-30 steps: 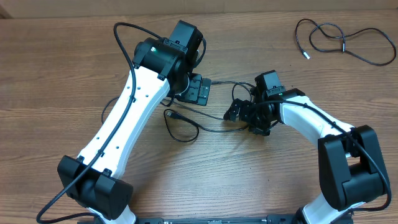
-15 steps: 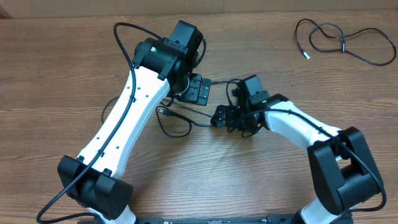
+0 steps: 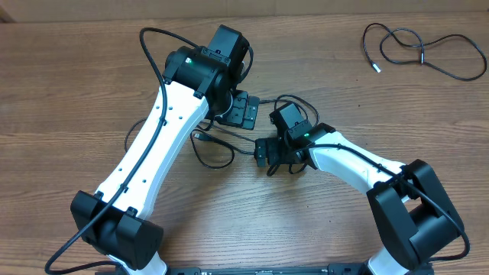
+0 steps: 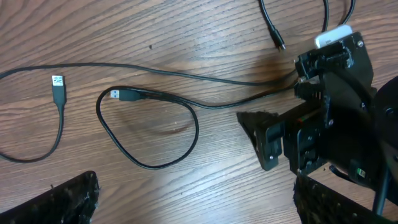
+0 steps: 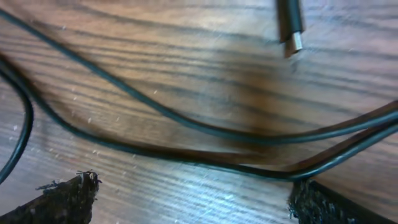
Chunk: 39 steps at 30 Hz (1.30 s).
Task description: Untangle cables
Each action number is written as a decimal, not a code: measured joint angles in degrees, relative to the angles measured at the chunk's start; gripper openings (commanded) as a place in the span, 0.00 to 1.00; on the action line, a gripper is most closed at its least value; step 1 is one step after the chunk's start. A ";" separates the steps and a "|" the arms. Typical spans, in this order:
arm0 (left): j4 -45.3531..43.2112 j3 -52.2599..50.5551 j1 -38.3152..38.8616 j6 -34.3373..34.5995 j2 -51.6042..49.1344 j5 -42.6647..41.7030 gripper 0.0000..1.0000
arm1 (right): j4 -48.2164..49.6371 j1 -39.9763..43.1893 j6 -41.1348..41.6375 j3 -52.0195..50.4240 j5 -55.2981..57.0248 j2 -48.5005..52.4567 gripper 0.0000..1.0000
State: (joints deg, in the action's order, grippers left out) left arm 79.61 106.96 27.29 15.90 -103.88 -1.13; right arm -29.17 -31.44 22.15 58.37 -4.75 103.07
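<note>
Black cables (image 5: pixel 217 134) lie just under the right pincer (image 5: pixel 193 202) — released, empty — left pincer (image 4: pixel 199 205) released too.

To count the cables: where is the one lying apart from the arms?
In the overhead view, that cable lies at the far right corner, beyond the right arm, apart from the other cables.

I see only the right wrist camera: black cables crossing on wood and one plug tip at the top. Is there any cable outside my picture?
Observer: Yes. One separate cable lies alone at the far right corner of the table, away from both arms.
Operator: And close to my gripper?
Observer: The left wrist view shows a looped cable ending in a USB plug, running to the right gripper.
Operator: Does the left gripper hold something?
Observer: No. The left gripper is open, with nothing between its fingers.
</note>
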 measured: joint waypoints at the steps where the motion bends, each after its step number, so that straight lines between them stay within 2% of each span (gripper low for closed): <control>1: 0.00 0.00 0.00 0.00 0.00 0.00 1.00 | 0.02 0.00 0.02 0.00 0.59 0.04 0.98; 6: 0.00 0.00 0.00 0.00 0.00 0.00 1.00 | 0.00 0.00 -0.24 -0.04 2.21 0.17 0.92; 16: 0.00 0.00 0.00 0.00 0.00 0.00 1.00 | -3.69 0.00 -5.99 0.00 4.11 0.22 0.91; 20: 0.00 0.00 0.00 0.00 0.00 0.00 0.99 | -4.24 -0.04 -8.35 -0.02 5.20 0.24 0.81; 22: 0.00 0.00 0.00 0.00 0.00 0.00 1.00 | -4.52 -0.04 -9.99 -0.04 5.68 0.28 0.72; 33: 0.00 0.00 0.02 0.00 0.00 0.00 1.00 | -4.37 -0.04 -20.90 -0.44 6.21 0.35 0.72; 39: 0.00 0.00 0.00 0.00 0.00 0.00 1.00 | -4.26 -0.02 -23.87 -0.44 6.05 0.39 0.74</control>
State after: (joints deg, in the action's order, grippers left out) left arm 79.61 106.96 27.29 15.90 -103.88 -1.13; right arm -33.43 -31.46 -1.72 57.93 1.30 103.46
